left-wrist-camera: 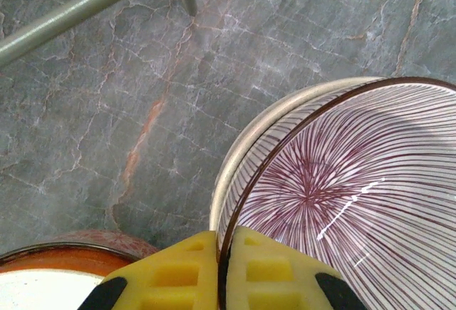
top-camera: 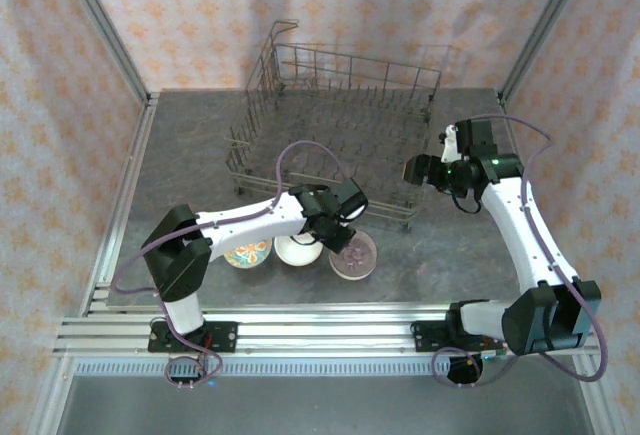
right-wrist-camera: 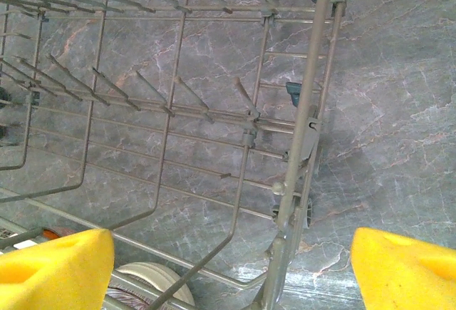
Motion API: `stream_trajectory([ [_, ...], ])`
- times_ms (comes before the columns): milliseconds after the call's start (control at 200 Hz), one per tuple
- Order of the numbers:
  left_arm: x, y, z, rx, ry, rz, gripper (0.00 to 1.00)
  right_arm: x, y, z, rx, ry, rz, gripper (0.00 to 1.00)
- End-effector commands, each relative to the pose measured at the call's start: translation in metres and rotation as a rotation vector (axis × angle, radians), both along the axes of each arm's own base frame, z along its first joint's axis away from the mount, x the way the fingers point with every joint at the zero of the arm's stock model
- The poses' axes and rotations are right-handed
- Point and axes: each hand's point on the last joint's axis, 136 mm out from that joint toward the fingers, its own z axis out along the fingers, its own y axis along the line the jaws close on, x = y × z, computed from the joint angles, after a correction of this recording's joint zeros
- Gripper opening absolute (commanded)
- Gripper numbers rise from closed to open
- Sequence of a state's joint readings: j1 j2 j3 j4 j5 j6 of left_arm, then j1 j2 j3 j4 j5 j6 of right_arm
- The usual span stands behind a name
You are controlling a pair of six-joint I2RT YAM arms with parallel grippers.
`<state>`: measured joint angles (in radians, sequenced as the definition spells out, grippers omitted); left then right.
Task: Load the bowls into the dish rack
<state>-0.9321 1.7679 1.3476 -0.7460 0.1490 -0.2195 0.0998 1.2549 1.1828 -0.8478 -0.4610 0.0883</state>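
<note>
Three bowls sit in a row in front of the dish rack (top-camera: 330, 135): a floral one (top-camera: 247, 252), one with a white inside (top-camera: 297, 250) and a mauve striped one (top-camera: 354, 255). My left gripper (left-wrist-camera: 222, 267) is shut on the back-left rim of the mauve bowl (left-wrist-camera: 356, 189), one yellow pad inside and one outside. A cream bowl's rim (left-wrist-camera: 242, 153) shows just under it. The white-inside bowl has an orange outer wall (left-wrist-camera: 50, 267) and lies left of the fingers. My right gripper (right-wrist-camera: 231, 274) hangs open over the rack's front right corner (right-wrist-camera: 299, 132), holding nothing.
The rack's front wire (left-wrist-camera: 71, 11) runs close behind the bowls. Upright tines (right-wrist-camera: 142, 89) fill the rack floor. Bare grey stone table (top-camera: 470, 255) lies right of the bowls and of the rack. Patterned walls close in the table's back and sides.
</note>
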Motion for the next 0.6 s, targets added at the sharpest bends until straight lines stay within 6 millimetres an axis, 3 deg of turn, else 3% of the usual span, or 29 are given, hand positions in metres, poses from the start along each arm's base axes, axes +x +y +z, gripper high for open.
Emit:
stream_trajectory([
  [0, -0.002, -0.001, 0.01, -0.008, 0.011, 0.006, 0.07, 0.0, 0.003, -0.004, -0.004, -0.001, 0.024, 0.86],
  [200, -0.005, -0.004, 0.012, -0.017, 0.026, 0.003, 0.0, 0.0, 0.004, -0.004, -0.003, -0.002, 0.031, 0.86],
  [595, -0.005, -0.009, 0.036, -0.089, 0.003, -0.01, 0.0, -0.003, 0.004, 0.005, -0.004, -0.024, 0.039, 0.86],
])
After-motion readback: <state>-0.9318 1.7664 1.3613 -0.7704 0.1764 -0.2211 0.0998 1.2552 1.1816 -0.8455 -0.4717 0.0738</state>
